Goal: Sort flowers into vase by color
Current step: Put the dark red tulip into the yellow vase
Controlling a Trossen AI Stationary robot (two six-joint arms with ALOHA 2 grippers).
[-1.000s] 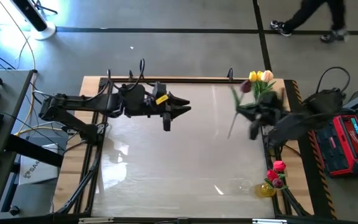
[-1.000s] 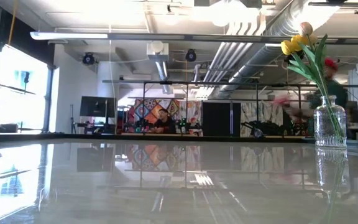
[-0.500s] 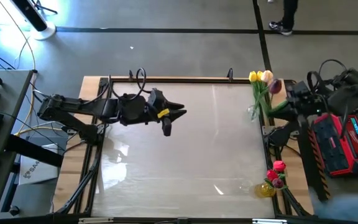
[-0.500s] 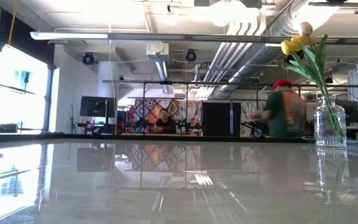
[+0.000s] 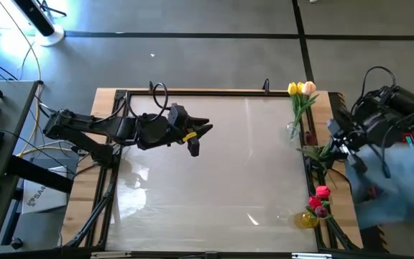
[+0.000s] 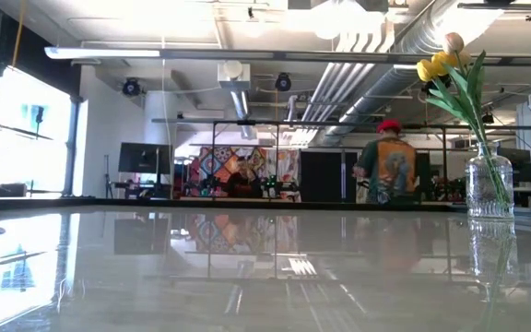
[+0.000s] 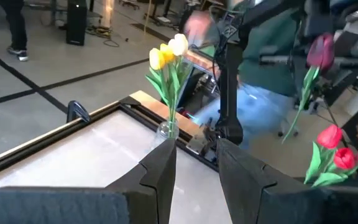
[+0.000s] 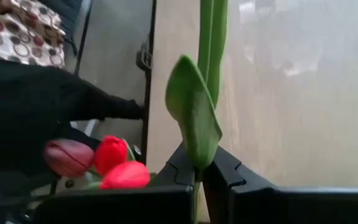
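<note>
My right gripper (image 5: pixel 335 146) is out past the table's right edge, shut on a maroon tulip (image 7: pixel 321 50) with a long green stem (image 5: pixel 320 153). My left gripper (image 5: pixel 200 139) hovers open over the table's far left part with nothing between its fingers (image 7: pixel 160 168). Yellow and peach tulips (image 5: pixel 302 88) stand in a clear glass vase (image 5: pixel 293 131) at the far right. Red and dark tulips (image 5: pixel 321 198) stand in a yellow vase (image 5: pixel 307 219) at the near right corner. My right gripper pinches the tulip's green stem (image 8: pixel 197 163) between its two fingers. The stem runs on ahead of the fingers, with a leaf (image 8: pixel 194 118) beside it. The flower is clear of the table, maroon head uppermost and stem (image 7: pixel 297 106) hanging below it.
A person in blue (image 5: pixel 397 187) moves close beside the right arm, beyond the table's right edge. Another person (image 6: pixel 390 171) stands in the room behind. The wide middle of the glossy tabletop (image 5: pixel 221 187) has nothing on it. A red case (image 5: pixel 408 140) sits by the right arm.
My right gripper has carried the tulip from above the table's right part out past the right edge and a little toward the near edge, tipping downward. The flower has swung with it, staying clear of the table. My left gripper has turned slightly toward the far side.
</note>
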